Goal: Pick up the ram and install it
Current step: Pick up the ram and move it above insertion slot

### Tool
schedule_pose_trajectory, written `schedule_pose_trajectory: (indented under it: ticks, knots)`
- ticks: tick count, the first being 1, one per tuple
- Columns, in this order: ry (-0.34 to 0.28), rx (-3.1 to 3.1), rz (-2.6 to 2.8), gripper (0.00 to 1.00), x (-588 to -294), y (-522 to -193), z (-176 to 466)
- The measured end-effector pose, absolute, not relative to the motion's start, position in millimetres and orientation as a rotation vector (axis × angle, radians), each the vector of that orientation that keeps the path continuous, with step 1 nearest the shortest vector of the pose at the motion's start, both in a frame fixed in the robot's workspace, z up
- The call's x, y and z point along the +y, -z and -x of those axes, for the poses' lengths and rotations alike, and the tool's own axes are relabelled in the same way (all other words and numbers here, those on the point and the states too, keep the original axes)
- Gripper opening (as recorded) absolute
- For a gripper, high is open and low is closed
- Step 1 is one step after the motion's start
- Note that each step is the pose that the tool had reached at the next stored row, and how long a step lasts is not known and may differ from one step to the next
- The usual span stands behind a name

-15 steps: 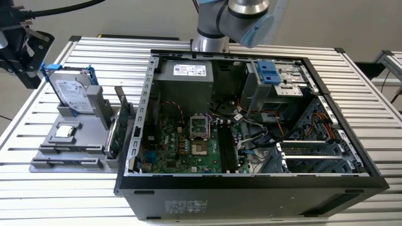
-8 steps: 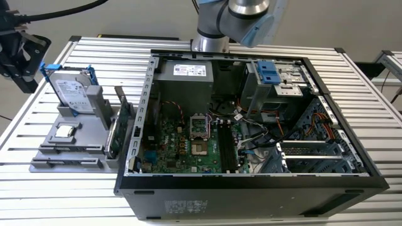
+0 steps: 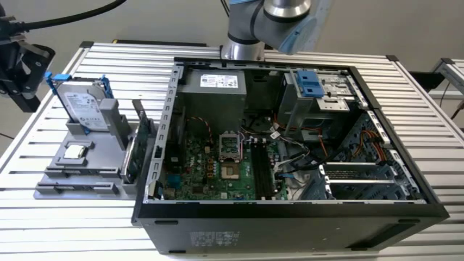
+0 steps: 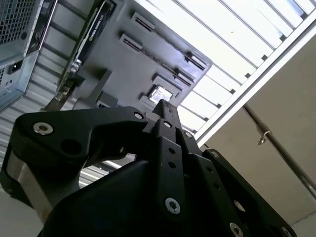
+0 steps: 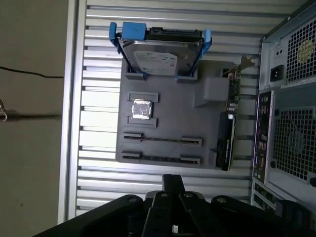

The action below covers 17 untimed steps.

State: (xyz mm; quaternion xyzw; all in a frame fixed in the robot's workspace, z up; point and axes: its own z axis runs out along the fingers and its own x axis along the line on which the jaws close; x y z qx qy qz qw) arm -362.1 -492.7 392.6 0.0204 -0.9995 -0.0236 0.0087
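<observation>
Out beside the grey parts tray [image 5: 168, 118] (hard drive [image 5: 158, 54] and green card [image 5: 228, 123] standing on it), the gripper [image 5: 173, 178] hangs with its 2 fingers pinched together, gripping nothing. The ram [image 3: 259, 166] sticks stand in the tray's two long holders.

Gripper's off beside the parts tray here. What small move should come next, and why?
Probably shift the gripper over the tray's long holders to pick up a ram stick. It hangs shut and empty off the tray, whose two long holders each hold a thin ram stick.
</observation>
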Motion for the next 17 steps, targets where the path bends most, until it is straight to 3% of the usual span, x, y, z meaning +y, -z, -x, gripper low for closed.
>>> schedule_pose_trajectory:
  ticks: [17]
  knots:
    - [0.073, -3.122, -0.067, 0.00, -510, -393, 366]
